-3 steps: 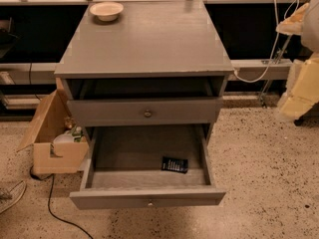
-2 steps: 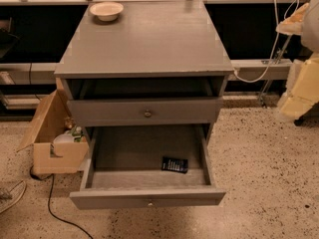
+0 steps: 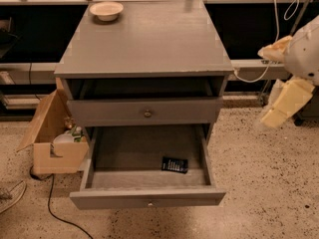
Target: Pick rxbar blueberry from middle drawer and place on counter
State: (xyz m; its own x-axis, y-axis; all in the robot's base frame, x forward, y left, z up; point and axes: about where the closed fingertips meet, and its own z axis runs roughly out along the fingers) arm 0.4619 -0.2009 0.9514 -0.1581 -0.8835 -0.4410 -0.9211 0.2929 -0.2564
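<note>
in the pulled-out middle drawer (image 3: 147,199), toward its near right part, the rxbar blueberry (image 3: 175,164) lies flat on the drawer floor. on the desk (image 3: 149,39) above, a pale bowl (image 3: 106,10) sits at the far left corner. the tool (image 3: 286,101) hangs at the right edge of the scene, well apart from the bar; i cannot tell whether it is open or closed.

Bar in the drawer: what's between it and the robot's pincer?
In the camera view, the pincer hangs at the far right. Between it and the bar lie only the drawer's right wall and speckled floor.
</note>
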